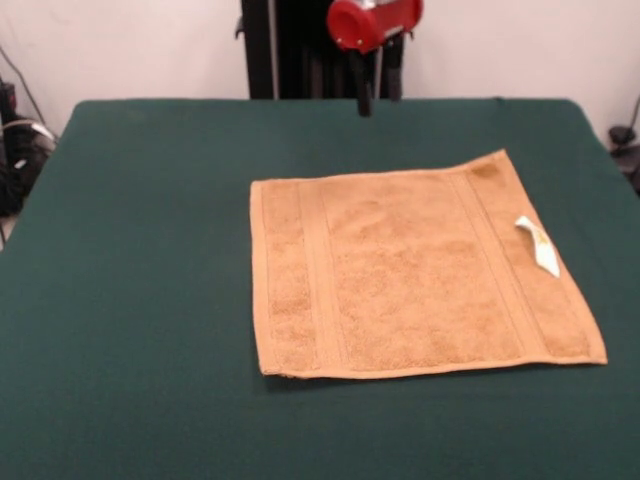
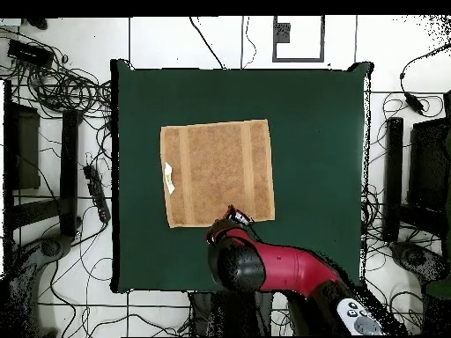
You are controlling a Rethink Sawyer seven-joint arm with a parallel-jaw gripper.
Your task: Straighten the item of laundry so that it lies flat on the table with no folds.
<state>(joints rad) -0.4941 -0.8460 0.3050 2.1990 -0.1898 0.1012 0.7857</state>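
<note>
The arm hides the towel's near edge from overhead, and the pincer's opening cannot be told.

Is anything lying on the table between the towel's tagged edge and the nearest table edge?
Nothing: in the overhead view only bare green table lies between the towel, by its white tag, and that edge.

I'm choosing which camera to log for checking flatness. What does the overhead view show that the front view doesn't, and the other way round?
Only the overhead view shows the whole table outline, the cables on the floor around it, and the arm reaching over the towel's near edge. Only the front view shows the wall behind and the gripper hanging clear above the table's far side. Both show the towel spread flat with no folds and its white tag lying on top.
</note>
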